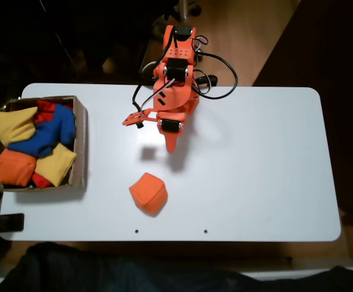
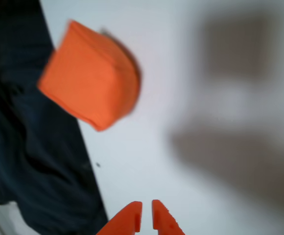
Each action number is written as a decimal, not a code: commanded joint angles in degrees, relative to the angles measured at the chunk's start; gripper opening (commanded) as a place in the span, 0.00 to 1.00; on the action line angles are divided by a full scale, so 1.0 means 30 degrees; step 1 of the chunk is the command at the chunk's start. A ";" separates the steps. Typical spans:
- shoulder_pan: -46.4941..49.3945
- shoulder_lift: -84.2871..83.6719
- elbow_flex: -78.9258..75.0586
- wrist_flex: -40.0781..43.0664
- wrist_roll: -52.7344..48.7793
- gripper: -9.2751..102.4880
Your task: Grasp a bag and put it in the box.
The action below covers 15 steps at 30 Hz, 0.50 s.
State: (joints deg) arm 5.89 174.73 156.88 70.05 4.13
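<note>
— Writing anywhere? Labels, brand marks?

— None that could be read. The arm (image 1: 175, 79) was plain orange plastic with black motors and black cables, and the bags and box carried no print that showed.

— How was the arm posed?

— In the fixed view it stood at the far edge of the counter (image 1: 255, 158), about the middle of that edge, folded forward and down over the white top. The gripper (image 1: 167, 143) pointed toward the near edge and was above the surface, with its shadow just beside it on the counter.

— And the jaws?

— Together, or nearly so. In the wrist view the gripper (image 2: 147, 211) showed two orange tips at the bottom edge with only a thin slit between them, and nothing was held there.

— Where was the bag?

— The bag (image 1: 148, 193) lay on the counter near the near edge, somewhat left of the middle in the fixed view, apart from the gripper and in front of it. In the wrist view the bag (image 2: 90, 81) was blurred, close to the counter's edge.

— The box?

— The box (image 1: 81, 146) sat at the counter's left end in the fixed view, well apart from the bag. It held yellow beanbags (image 1: 15, 125), a blue beanbag (image 1: 52, 137) and another orange one (image 1: 15, 167).
</note>
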 commanded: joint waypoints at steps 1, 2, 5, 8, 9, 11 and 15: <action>0.0000 -0.1172 -0.2051 -0.0264 0.0176 0.11; -0.0029 -0.1494 -0.2373 -0.0264 0.0264 0.11; 0.0029 -0.2432 -0.3223 -0.0469 0.0498 0.11; 0.0234 -0.3486 -0.3984 -0.0703 0.0615 0.11; 0.0322 -0.3896 -0.4277 -0.0732 0.0615 0.11; 0.0469 -0.4717 -0.4893 -0.0762 0.0703 0.11; 0.0586 -0.5947 -0.5947 -0.0762 0.0879 0.11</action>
State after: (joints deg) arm 7.29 158.20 143.00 68.38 6.33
